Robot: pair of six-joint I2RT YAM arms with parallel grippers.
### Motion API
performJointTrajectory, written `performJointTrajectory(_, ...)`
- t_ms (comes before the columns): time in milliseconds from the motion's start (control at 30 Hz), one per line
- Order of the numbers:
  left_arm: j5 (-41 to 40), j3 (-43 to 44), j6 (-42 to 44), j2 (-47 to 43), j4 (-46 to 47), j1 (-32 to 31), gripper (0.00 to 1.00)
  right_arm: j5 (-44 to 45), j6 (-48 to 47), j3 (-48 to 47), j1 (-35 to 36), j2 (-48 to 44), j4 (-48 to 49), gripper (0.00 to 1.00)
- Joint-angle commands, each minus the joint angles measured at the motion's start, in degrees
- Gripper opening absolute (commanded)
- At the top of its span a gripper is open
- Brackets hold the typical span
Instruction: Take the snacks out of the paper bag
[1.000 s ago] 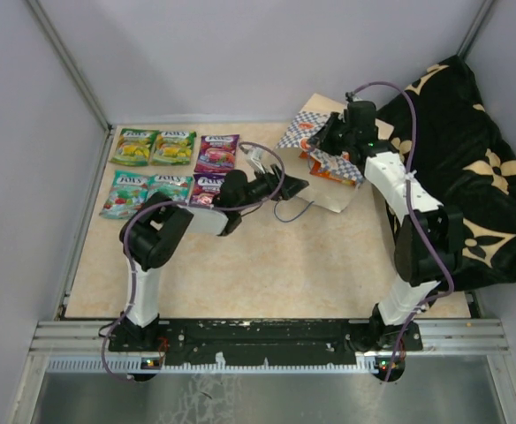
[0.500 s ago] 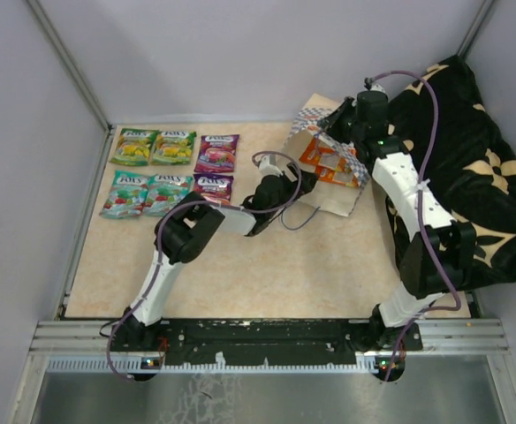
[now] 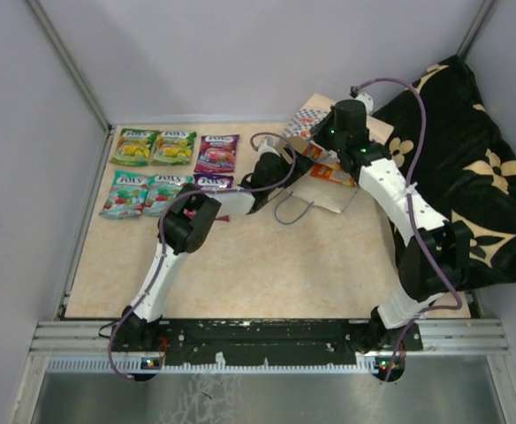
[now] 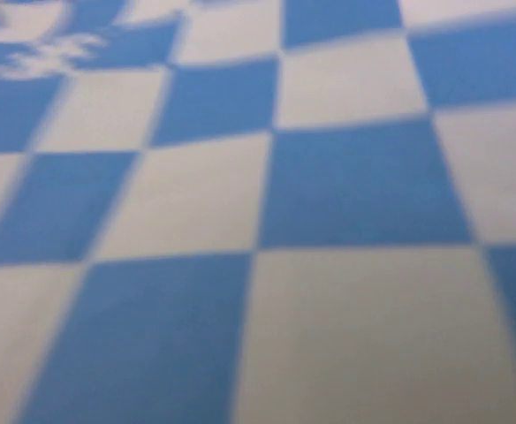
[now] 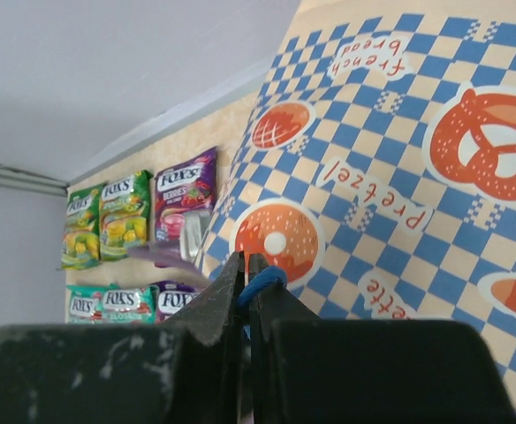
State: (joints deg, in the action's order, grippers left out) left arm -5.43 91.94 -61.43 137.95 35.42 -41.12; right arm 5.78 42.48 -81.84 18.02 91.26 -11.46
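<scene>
Paper bag (image 3: 325,191), top view: lies at far edge of desk, right of centre, just beside the black cloth (image 3: 474,168) along the right edge. Six snacks (image 3: 173,147) lie flat in 2 rows in the far-left corner, well apart from bag; one purple pouch is partly hidden by the left arm. Left gripper (image 3: 291,166) is at the bag's left end, fingers not made out here. Right gripper (image 3: 322,141) is over the bag's far part.

Left wrist view: nothing but blurred blue-white check (the bag's band, v. close). No fingers seen, so can't tell wide or narrow.

Right wrist view: fingers (image 5: 218,296) pinched tight on blue cord handle (image 5: 260,281), w/ the bag's checked side (pretzel & doughnut prints) right behind. Snacks at left: green-yellow, purple, teal.
</scene>
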Motion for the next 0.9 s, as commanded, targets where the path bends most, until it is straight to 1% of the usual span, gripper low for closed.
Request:
performJointTrajectory(0, 11.22, 6.73, 4.72, 3.78, -10.41, 7.67, 0.91, 7.26, -2.46, -4.8, 1.99, 2.31, -0.88, 0.0)
performJointTrajectory(167, 20.67, 17.28, 11.24, 7.76, -19.34, 11.94, 0.91, 8.27, -3.81, -8.23, 3.9, 7.43, -1.94, 0.0)
performJointTrajectory(233, 23.14, 22.11, 14.4, 9.24, -23.74, 13.0, 0.92, 8.03, -4.47, -10.15, 4.48, 9.36, -2.64, 0.0)
performJointTrajectory(267, 24.05, 23.69, 15.77, 9.63, -25.44, 13.31, 0.92, 7.97, -4.76, -11.1, 4.74, 10.24, -3.21, 0.0)
performJointTrajectory(333, 25.56, 24.14, 17.92, 8.82, -27.19, 14.02, 0.92, 8.0, -5.28, -12.14, 5.19, 11.15, -3.6, 0.0)
performJointTrajectory(433, 27.1, 18.69, 19.97, 3.91, -26.23, 14.69, 0.93, 8.69, -5.85, -12.16, 5.27, 11.3, -3.27, 0.0)
performJointTrajectory(533, 26.61, 7.98, 20.97, -3.26, -22.76, 15.08, 0.94, 9.22, -6.9, -11.71, 5.27, 10.65, -2.33, 0.0)
performJointTrajectory(633, 28.68, 1.56, 19.98, -7.51, -19.27, 15.51, 0.94, 7.75, -8.03, -11.31, 5.3, 10.48, -0.95, 0.0)
performJointTrajectory(733, 34.05, -1.88, 16.04, -8.81, -14.1, 16.1, 0.96, 6.8, -8.13, -10.88, 5.29, 10.48, 0.18, 0.0)
performJointTrajectory(867, 37.01, -2.1, 10.64, -8.15, -13.43, 15.54, 0.94, 5.79, -8.75, -10.48, 5.27, 10.35, 1.07, 0.0)
